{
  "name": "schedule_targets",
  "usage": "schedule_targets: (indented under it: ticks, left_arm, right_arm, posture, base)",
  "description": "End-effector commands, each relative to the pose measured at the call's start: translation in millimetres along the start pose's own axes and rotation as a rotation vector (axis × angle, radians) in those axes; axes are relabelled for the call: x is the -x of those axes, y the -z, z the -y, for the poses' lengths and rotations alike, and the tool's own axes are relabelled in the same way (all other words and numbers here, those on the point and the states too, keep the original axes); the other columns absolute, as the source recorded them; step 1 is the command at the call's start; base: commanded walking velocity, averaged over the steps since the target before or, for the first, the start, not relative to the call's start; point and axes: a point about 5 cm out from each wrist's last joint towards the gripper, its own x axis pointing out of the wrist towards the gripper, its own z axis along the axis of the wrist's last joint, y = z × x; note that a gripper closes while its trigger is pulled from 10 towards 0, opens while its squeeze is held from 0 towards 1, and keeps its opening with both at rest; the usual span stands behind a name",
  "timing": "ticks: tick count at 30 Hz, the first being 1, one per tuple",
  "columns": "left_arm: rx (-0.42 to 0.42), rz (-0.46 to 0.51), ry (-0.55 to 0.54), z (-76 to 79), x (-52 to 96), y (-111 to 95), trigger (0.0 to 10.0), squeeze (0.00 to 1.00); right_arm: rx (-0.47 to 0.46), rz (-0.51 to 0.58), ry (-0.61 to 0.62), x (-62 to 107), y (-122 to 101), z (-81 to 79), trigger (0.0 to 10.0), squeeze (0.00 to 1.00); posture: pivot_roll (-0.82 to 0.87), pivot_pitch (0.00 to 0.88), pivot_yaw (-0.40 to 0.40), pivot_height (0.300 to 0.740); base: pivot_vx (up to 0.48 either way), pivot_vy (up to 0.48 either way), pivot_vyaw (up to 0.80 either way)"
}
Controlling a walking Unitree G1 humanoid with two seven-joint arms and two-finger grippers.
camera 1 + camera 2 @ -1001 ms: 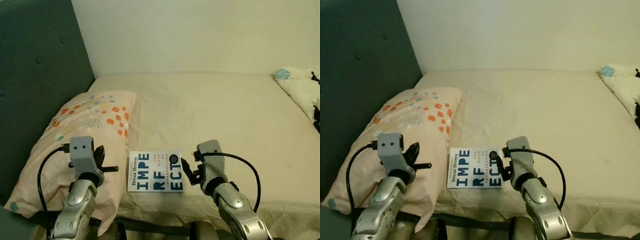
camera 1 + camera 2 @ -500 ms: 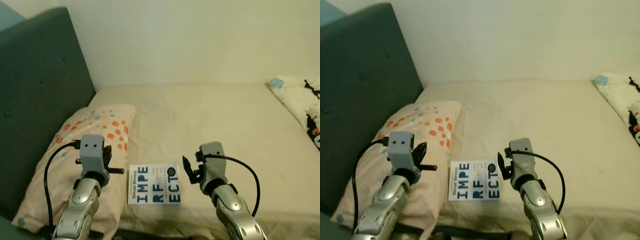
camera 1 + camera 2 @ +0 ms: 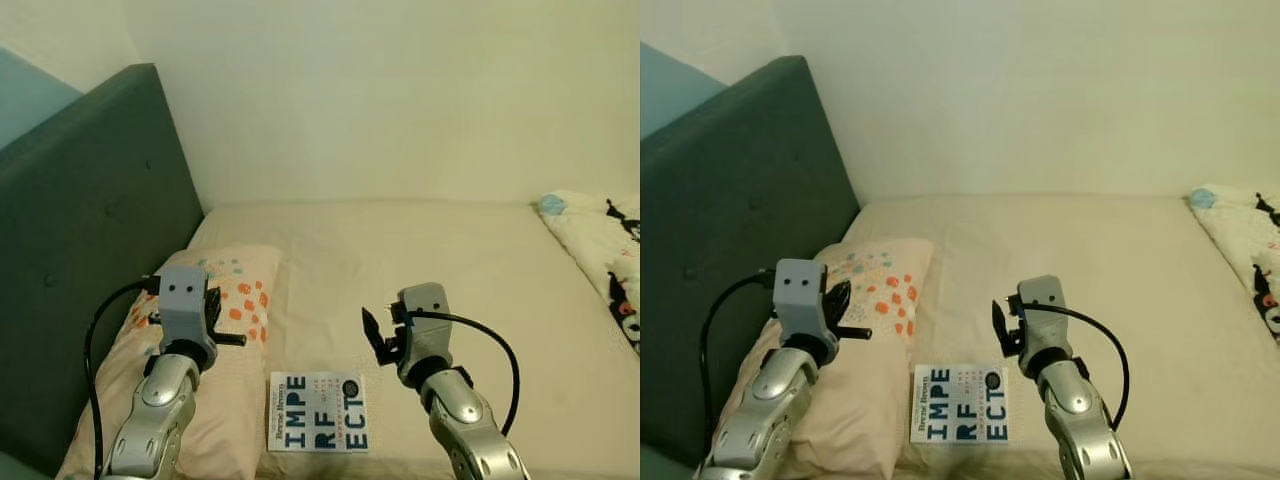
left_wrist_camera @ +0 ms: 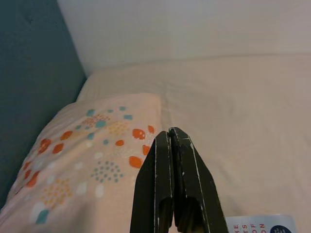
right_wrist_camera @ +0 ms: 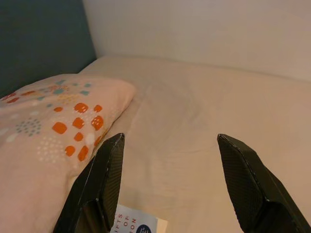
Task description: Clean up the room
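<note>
Right gripper [image 5: 167, 184]: we are holding it released, above the book [image 3: 318, 412].
Left gripper [image 4: 171, 182]: we are keeping it clenched, empty, over the pillow [image 3: 236, 330].

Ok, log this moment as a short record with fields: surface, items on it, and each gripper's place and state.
surface: bed with a cream sheet, dark headboard on the robot's left
book: book lying flat near the bed's front edge, beside the pillow
pillow: pillow with orange and blue dots, against the headboard
bedding: patterned blanket at the far right
left gripper: left gripper shut, empty, over the pillow
right gripper: right gripper open, empty, above the sheet beyond the book
</note>
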Motion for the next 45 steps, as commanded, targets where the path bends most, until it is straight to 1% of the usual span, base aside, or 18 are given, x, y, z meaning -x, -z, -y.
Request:
schedule_targets:
  ticks: [1,5,6,10,13,16,17,19,21,25,29,35,38,42,45]
  left_arm:
    - [-0.021,-0.012,-0.008,-3.4,1.7,3,10.0,0.0]
    - [-0.016,-0.015,-0.011,-4.0,0.8,3,10.0,0.0]
    - [-0.013,-0.021,-0.009,-3.9,0.4,4,10.0,0.0]
    - [-0.001,-0.058,-0.001,-2.3,-0.1,9,10.0,0.0]
    - [-0.002,-0.053,-0.003,-0.8,0.1,9,10.0,0.0]
    - [-0.003,-0.052,-0.005,-0.5,0.0,9,10.0,0.0]
    - [-0.018,-0.061,-0.009,-0.2,-0.4,10,10.0,0.0]
    - [-0.006,-0.086,-0.034,-1.5,-0.9,13,10.0,0.0]
    - [-0.006,-0.086,-0.034,-1.5,-0.9,13,10.0,0.0]
    - [-0.047,-0.111,-0.02,-1.4,-2.6,17,10.0,0.0]
    - [-0.06,-0.131,-0.025,-3.5,-2.3,21,10.0,0.0]
    - [-0.069,-0.136,-0.037,-6.3,1.6,21,10.0,0.0]
    - [-0.052,-0.138,-0.061,-7.2,5.3,22,10.0,0.0]
    - [-0.069,-0.138,-0.059,-5.6,0.5,22,10.0,0.0]
    - [-0.064,-0.13,-0.059,-6.9,-1.1,20,10.0,0.0]
  right_arm:
    - [0.003,-0.016,0.001,1.7,6,-1.1,10.0,0.0]
    - [0.009,-0.021,0.012,2.1,8,-1.3,10.0,0.0]
    - [-0.004,-0.022,0.026,2.0,9,0.0,10.0,0.0]
    - [-0.01,-0.044,0.05,0.6,15,4.0,10.0,0.0]
    - [-0.013,-0.051,0.06,0.5,17,5.4,10.0,0.0]
    - [-0.015,-0.054,0.065,0.5,18,5.8,10.0,0.0]
    - [-0.016,-0.059,0.069,0.2,19,5.5,10.0,0.0]
    - [-0.021,-0.069,0.075,-0.6,21,3.5,10.0,0.0]
    - [-0.021,-0.069,0.075,-0.6,21,3.5,10.0,0.0]
    - [-0.032,-0.069,0.076,-3.2,20,3.6,10.0,0.0]
    - [-0.042,-0.08,0.079,-3.8,21,4.2,10.0,0.0]
    - [-0.036,-0.1,0.077,-5.0,25,6.5,10.0,0.0]
    - [-0.033,-0.109,0.069,-6.2,27,5.9,10.0,0.0]
    - [-0.034,-0.111,0.064,-10.9,25,8.7,10.0,0.0]
    - [-0.034,-0.114,0.065,-11.4,26,9.1,10.0,0.0]
  posture:
    - [-0.1,0.0,0.022,0.74]
    - [-0.1,0.0,0.024,0.74]
    - [-0.1,0.0,0.024,0.74]
    - [-0.1,0.0,0.03,0.74]
    - [-0.1,0.0,0.031,0.74]
    - [-0.1,0.0,0.031,0.74]
    - [-0.1,0.0,0.035,0.74]
    - [-0.1,0.0,0.043,0.74]
    - [-0.1,0.0,0.043,0.74]
    - [-0.1,0.004,0.051,0.74]
    - [-0.1,0.014,0.049,0.74]
    - [-0.08,0.019,0.036,0.74]
    - [-0.07,0.015,0.029,0.74]
    - [-0.07,0.008,0.032,0.74]
    - [-0.07,0.001,0.035,0.74]
  base:
    - [0.0,0.0,0.0]
    - [0.0,0.0,0.0]
    - [0.0,0.0,0.0]
    - [0.0,0.0,0.0]
    - [0.0,0.0,0.0]
    - [0.0,0.0,0.0]
    - [0.0,0.0,0.0]
    - [0.0,0.0,0.0]
    - [0.0,0.0,0.0]
    - [0.0,0.0,0.0]
    - [0.0,0.0,0.0]
    - [0.0,0.0,-0.76]
    - [0.0,0.0,-0.8]
    - [0.0,0.0,-0.8]
    - [0.0,0.0,-0.8]
